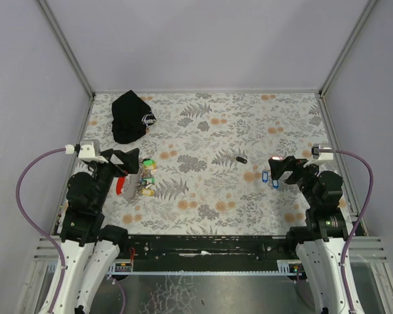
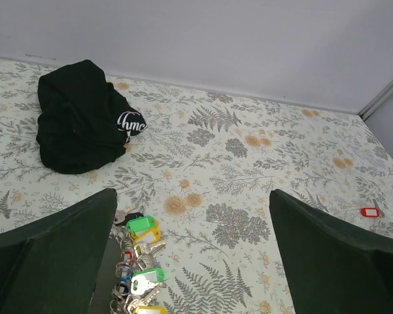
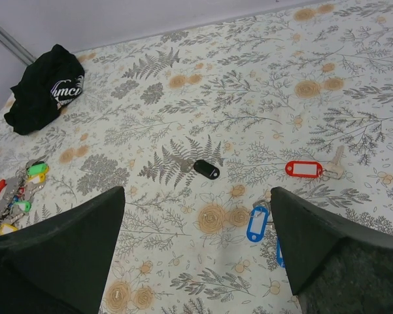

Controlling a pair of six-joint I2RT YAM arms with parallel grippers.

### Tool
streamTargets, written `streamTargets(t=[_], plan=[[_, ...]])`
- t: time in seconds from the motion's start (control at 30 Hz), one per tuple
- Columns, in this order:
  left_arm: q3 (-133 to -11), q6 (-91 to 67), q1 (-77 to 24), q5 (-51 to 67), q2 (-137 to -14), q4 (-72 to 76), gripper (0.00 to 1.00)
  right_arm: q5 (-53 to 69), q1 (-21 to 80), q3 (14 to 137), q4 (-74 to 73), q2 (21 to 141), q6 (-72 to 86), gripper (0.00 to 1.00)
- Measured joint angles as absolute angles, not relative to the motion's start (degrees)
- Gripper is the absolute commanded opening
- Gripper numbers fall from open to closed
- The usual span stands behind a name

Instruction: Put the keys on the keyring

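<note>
From above, the left gripper and right gripper both gape wide, holding nothing. A bunch of small keys with green and yellow plastic tags lies beside the red rounded plastic piece of the keyring.

The left wrist view shows that bunch close up, a black fabric cap with white lettering beyond.

Only the right wrist view makes clear the loose black oblong tag, red-tagged key and blue-tagged key.

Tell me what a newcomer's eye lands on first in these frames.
The crumpled black cap with white lettering at the far left of the floral tablecloth stands out most. Next come the bunch of coloured-tag keys at near left, and the loose red tag, blue tag and black tag scattered right.
</note>
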State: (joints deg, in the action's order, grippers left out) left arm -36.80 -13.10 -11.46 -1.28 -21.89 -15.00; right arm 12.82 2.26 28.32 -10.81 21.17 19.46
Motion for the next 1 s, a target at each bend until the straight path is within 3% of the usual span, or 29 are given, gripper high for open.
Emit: streamTargets(t=[0.4,1.0], plan=[[-36.9,-13.2,-11.4,-3.2,-23.1,-15.2,1.0,19.2,2.3,28.1,-8.5,21.2,18.9,0.99],[-39.7,-23.4,-11.4,-4.4,-48.4,-21.5,1.0,16.7,5.9,25.2,-7.4,20.8,20.9,0.99]])
